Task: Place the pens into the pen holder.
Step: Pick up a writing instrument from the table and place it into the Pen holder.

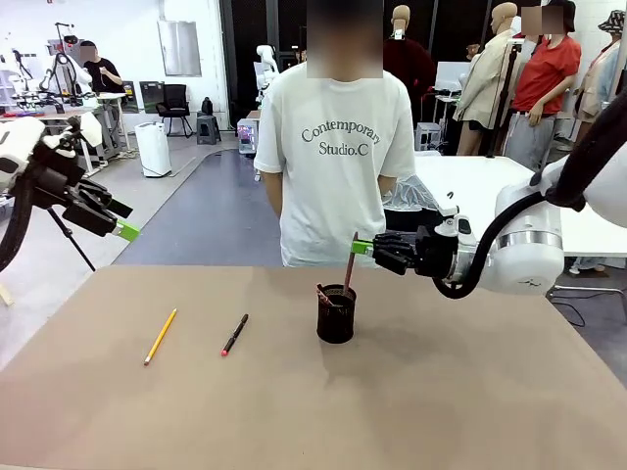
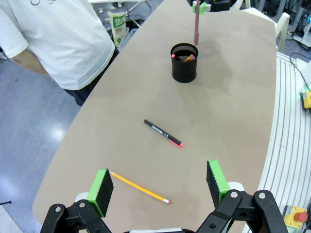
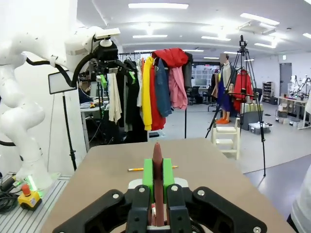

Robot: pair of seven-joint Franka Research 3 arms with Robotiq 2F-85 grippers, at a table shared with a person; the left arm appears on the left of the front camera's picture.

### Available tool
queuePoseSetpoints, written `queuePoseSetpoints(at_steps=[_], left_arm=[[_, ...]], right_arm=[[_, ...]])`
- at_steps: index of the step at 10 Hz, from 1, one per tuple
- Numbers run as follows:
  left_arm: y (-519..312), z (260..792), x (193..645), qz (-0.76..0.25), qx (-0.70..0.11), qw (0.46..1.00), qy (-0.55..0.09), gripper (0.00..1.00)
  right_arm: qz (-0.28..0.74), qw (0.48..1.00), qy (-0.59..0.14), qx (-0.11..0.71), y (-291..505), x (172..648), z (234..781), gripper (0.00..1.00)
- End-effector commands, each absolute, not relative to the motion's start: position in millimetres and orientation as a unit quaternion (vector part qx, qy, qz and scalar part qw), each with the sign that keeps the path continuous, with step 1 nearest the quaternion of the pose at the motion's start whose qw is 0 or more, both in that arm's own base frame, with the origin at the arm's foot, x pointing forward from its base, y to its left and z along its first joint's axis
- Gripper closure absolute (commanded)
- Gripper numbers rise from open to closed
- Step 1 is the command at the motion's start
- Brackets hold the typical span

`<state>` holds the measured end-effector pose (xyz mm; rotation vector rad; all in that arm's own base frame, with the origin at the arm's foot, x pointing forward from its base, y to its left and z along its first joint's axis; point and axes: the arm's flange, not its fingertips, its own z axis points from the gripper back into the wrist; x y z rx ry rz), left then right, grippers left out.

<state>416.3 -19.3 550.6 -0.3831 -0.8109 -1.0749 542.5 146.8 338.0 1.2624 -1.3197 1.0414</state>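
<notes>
Pen holder (image 1: 336,313): what stands over it?

The dark reddish-brown pen (image 1: 349,264), pinched near its top in the right pincer (image 1: 361,247), whose jaws are closed on it. It hangs nearly upright, leaning a little, with its lower tip at the holder's far rim. I cannot tell whether the tip has passed inside. I'd judge the drop wants the tip brought slightly nearer, over the mouth.

Anything in the holder already?

A few sticks with reddish and orange ends (image 2: 188,57) lean inside. How many is unclear.

And on the table (image 1: 441,392)?

The yellow pencil (image 1: 160,337) and the black pen with a red end (image 1: 234,335) lie flat, left of the holder and apart from each other. Both run from near-left to far-right.

Which arm is nearer to those?

The left one. Its pincer (image 1: 125,231) is spread wide and empty, raised off the table's far left edge. In its wrist view the pencil lies just ahead of the fingers (image 2: 102,190).
</notes>
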Motion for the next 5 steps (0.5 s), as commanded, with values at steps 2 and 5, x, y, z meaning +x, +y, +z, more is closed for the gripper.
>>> queuePoseSetpoints(at_steps=[2, 5], left_arm=[[-18.9, 551.3, 416.1, -0.495, -0.179, 0.763, -0.375, 0.00], [-18.9, 551.3, 416.1, -0.495, -0.179, 0.763, -0.375, 0.00]], right_arm=[[0.444, 0.502, -0.547, 0.502, 161.7, 563.7, 341.2, 1.00], [0.434, 0.498, -0.546, 0.516, 149.9, 549.8, 338.0, 1.00]])
